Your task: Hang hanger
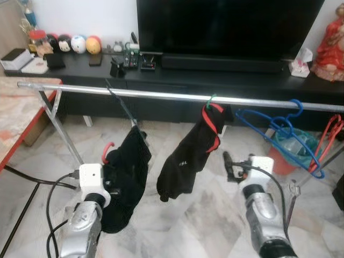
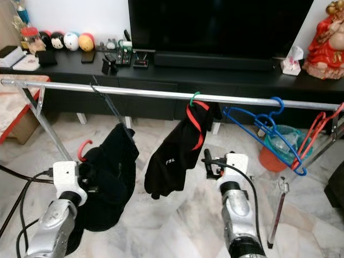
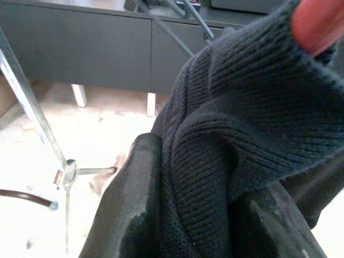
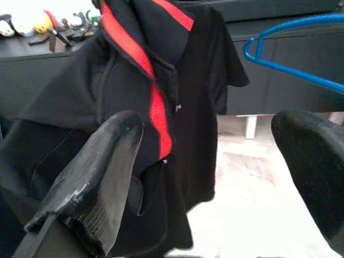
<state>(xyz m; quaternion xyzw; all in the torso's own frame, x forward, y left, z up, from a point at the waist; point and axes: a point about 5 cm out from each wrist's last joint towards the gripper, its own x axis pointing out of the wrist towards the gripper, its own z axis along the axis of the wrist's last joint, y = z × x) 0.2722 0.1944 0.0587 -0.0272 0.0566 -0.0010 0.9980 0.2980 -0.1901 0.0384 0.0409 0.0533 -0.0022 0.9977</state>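
Red hanger [image 1: 109,150] under black knit garment [image 1: 126,177], low beneath silver rail [image 1: 161,95], unhung.

The left gripper's [image 1: 110,180] fingertips are buried in the black knitted garment [image 1: 126,177], and the hanger inside it shows just a red hook [image 1: 107,149] at about ten o'clock of the cloth — the rest is covered. In the left wrist view a red shape [image 3: 317,21] at one o'clock is blurred and cut by the edge. The red-trimmed black shirt [image 2: 177,150] hides its hanger below the green hook [image 2: 194,97]. Red hangers [image 1: 329,137] run off at three o'clock (count unclear).
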